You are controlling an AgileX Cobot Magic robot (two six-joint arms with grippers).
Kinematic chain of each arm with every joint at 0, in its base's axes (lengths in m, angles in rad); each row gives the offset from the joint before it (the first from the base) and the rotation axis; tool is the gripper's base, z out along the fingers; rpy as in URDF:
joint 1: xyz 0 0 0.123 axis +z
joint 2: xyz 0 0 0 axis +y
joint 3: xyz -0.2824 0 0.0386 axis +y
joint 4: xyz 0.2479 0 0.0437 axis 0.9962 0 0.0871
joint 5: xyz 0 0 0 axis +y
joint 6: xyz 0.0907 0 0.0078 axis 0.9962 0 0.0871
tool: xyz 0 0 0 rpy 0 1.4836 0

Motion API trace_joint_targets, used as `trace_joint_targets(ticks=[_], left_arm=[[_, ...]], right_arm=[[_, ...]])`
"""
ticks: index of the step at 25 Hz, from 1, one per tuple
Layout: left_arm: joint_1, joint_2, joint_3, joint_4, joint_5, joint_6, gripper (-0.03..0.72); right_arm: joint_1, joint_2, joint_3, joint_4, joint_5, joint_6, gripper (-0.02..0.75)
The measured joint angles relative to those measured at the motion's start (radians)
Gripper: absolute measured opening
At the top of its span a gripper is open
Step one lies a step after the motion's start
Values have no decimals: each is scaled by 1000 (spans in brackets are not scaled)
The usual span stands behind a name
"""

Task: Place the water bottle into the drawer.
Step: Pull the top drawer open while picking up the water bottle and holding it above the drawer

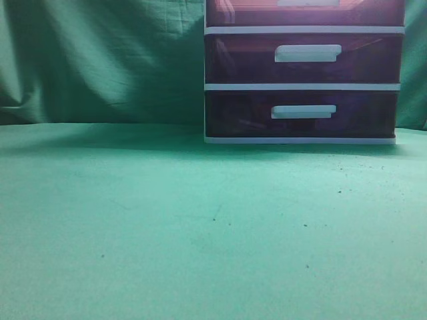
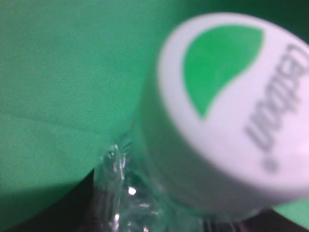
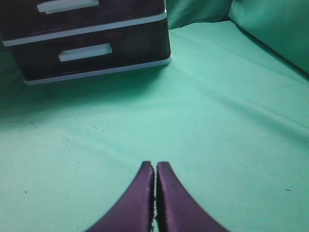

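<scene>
Left wrist view: my left gripper's dark jaws show at the bottom edge, held apart on either side of the bottle; what fills the lens is the water bottle (image 2: 159, 193), its white cap (image 2: 231, 111) with a green leaf mark blurred right against the camera, clear ribbed plastic below, green cloth behind. I judge the bottle is in that arm's grip, with the jaws against both its sides. On my right gripper (image 3: 155, 193), the dark jaws are pressed together, empty, low over the green tabletop (image 3: 217, 121). Beyond them stands the white-framed unit, and the exterior view cuts the drawer (image 1: 247, 13) at the top edge; its front looks flush, so I read it as closed. I judge the carry is under way; next the right arm must open that top drawer by its white handle (image 1: 308, 3).
</scene>
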Motion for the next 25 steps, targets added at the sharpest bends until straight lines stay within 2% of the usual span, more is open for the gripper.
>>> trace_joint_targets(ticks=[6, 9, 16, 20, 22, 25], left_arm=[[0, -78, 0, 105, -20, -32, 314], [2, -157, 0, 191, -101, -127, 314], [2, -283, -12, 459, -373, -454, 314], [2, -370, -65, 567, -434, -582, 314], [2, -422, -95, 628, -449, -632, 314], [2, -496, -133, 752, -473, -735, 314]], right_arm=[[0, 0, 0, 0, 0, 0, 0], [0, 0, 0, 0, 0, 0, 0], [0, 0, 0, 0, 0, 0, 0], [0, 0, 0, 0, -5, 0, 0], [0, 0, 0, 2, -41, 0, 0], [0, 0, 3, 35, -183, 5, 0]])
